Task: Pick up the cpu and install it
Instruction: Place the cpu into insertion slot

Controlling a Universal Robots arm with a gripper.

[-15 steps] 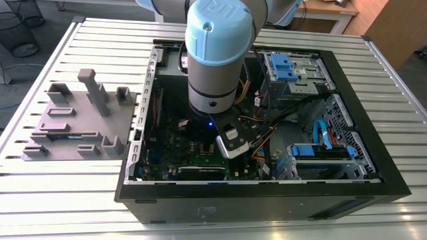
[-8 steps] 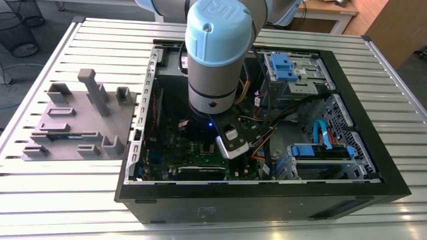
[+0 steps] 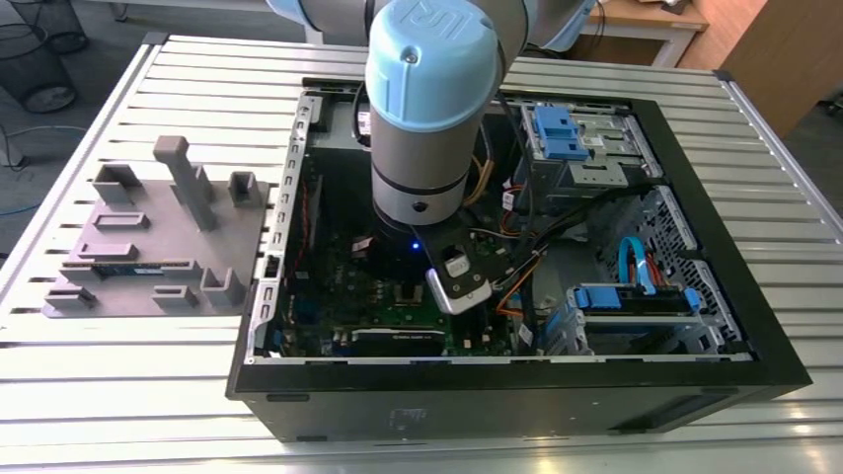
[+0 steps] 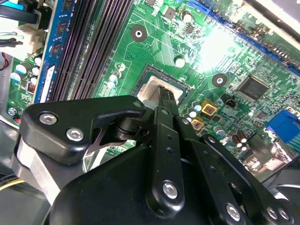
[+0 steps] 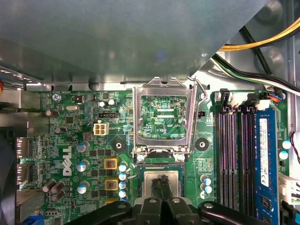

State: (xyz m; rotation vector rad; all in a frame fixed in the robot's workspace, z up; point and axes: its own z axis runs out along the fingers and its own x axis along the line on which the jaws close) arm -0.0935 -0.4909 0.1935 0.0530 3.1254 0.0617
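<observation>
Right of the grey fixture (image 3: 152,247) on the tabletop (image 3: 106,380), inside the computer case (image 3: 527,395), the cpu (image 5: 150,183) already lies in its socket beside the raised socket frame (image 5: 138,117). Your claw (image 5: 161,183) is narrow, tips together on the chip and gripping nothing. I judge you're at seating, and the next move calls for gentle, straight motion.

cpu (image 5: 150,180) (image 4: 151,89): small square chip with a shiny silver top
pose: lying flat, silver face up
place: in the open socket (image 5: 161,165), right under my gripper (image 5: 161,179), tips together
</observation>
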